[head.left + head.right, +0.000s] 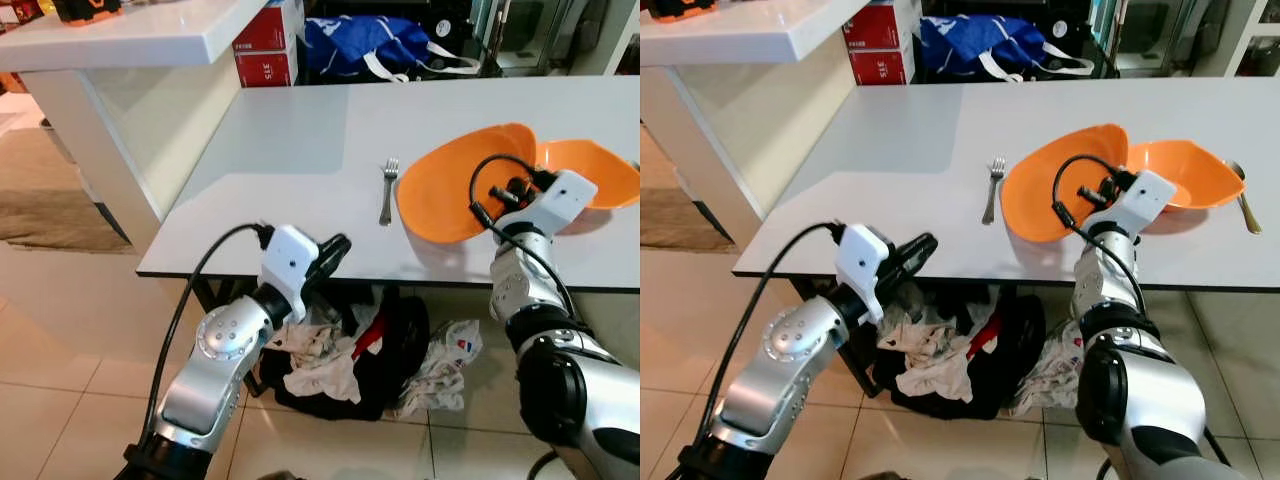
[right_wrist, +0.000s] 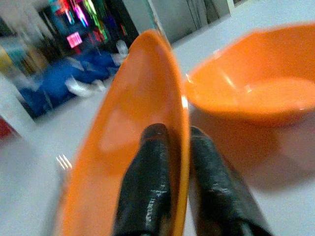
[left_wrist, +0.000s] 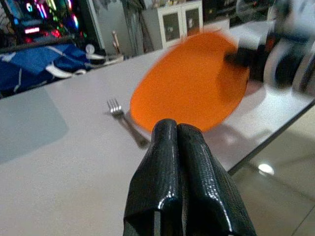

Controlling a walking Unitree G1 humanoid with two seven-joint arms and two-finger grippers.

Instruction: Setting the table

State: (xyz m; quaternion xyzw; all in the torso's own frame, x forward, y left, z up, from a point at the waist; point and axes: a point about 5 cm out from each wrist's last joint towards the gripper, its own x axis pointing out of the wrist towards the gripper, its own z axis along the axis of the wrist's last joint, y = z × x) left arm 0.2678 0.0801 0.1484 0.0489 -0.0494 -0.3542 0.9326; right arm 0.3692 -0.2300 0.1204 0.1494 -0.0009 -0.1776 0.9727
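on the table we see the fork near the front edge, the tilted plate just to its right, and the bowl right of the plate, touching it. a spoon lies toward the right edge. under the front edge, clothes lie on the floor

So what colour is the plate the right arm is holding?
Orange, the plate; clearest in the left eye view.

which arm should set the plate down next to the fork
Right. The right gripper already pinches the rim of the tilted plate, just right of the fork. The left gripper is shut, holds nothing and is just above the table top at the front edge.
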